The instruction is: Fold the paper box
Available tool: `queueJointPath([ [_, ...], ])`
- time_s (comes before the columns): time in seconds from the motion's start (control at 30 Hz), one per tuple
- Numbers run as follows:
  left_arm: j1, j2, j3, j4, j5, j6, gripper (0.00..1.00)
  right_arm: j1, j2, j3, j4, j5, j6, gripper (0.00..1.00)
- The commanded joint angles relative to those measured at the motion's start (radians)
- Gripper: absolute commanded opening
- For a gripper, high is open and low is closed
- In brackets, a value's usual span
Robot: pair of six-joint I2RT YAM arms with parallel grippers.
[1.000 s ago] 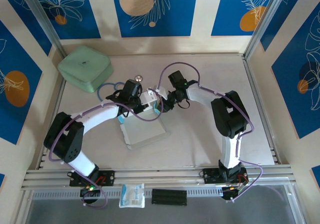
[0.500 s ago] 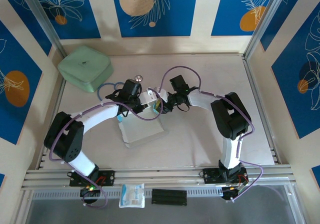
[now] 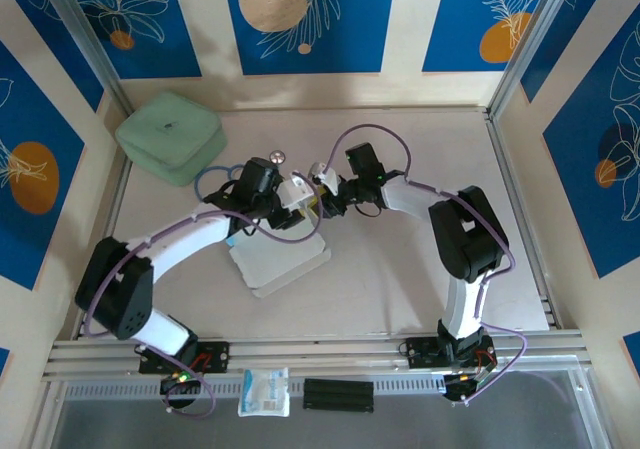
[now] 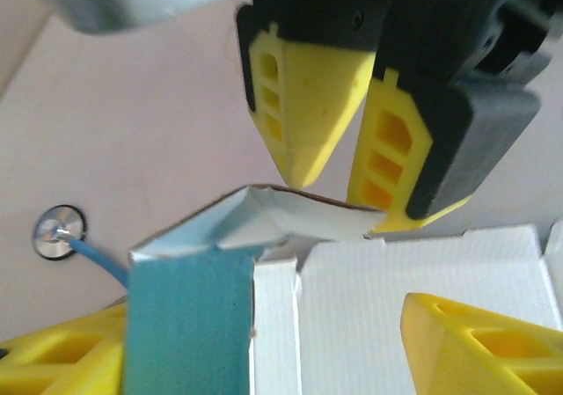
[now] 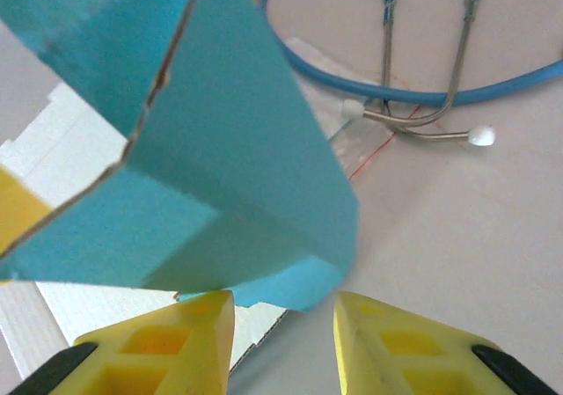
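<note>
- The paper box (image 3: pixel 283 259) is in the middle of the table (image 3: pixel 400 269). It's mostly a flat white sheet, with one teal flap stood up between the hands.
- Left hand (image 4: pixel 264 325) is spread wide around that flap, not gripping.
- Right hand (image 5: pixel 283 303) is open narrow, with the flap edge in the gap, unclamped.
- Looks like the flap-folding step. Next it probably needs a pinch and crease.

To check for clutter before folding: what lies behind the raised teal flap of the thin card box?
Beyond the teal card box, a blue-tubed stethoscope lies on the beige table, overlapping a small clear plastic packet. The box hides part of both.
</note>
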Motion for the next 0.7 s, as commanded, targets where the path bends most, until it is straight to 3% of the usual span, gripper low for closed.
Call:
queueJointPath([
  [0.0,-0.007,-0.077,-0.007,-0.01,-0.023,-0.101,0.69,-0.016,-0.049,0.012,0.017,-0.01,0.089,0.37],
  [0.23,-0.008,-0.19,-0.002,-0.135,-0.114,-0.352,0.69,-0.027,-0.118,-0.112,0.091,0.015,0.201,0.39],
  [0.5,-0.057,-0.4,-0.034,-0.375,-0.367,-1.052,0.62,0.067,-0.156,-0.125,0.04,0.16,0.37,0.52],
  [0.67,-0.163,-0.458,-0.069,-0.477,-0.443,-1.266,0.57,0.096,-0.077,-0.074,0.056,0.275,0.374,0.52],
])
